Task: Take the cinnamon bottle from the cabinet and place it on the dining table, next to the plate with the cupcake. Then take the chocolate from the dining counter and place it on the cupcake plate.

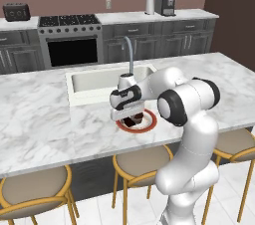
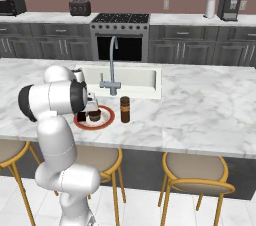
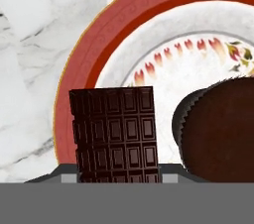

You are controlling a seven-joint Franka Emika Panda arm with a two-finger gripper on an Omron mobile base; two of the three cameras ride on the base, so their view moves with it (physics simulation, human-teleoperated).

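Gripper [image 1: 130,118] fingertips are cut off at the hand view's bottom edge, but the jaws are pinched on the one chocolate [image 3: 115,136], whose lower end is hidden between them, over the plate [image 3: 119,29] rim at 9 o'clock. One cupcake [image 3: 221,129] sits at the bar's 3 o'clock, cropped at the right edge. In the right base view the arm's bent elbow masks the plate's left side, hand low over it, and one cinnamon bottle [image 2: 125,109] stands upright just beside the plate at 3 o'clock; three stools [image 2: 197,170] sit under the counter [image 2: 210,105].
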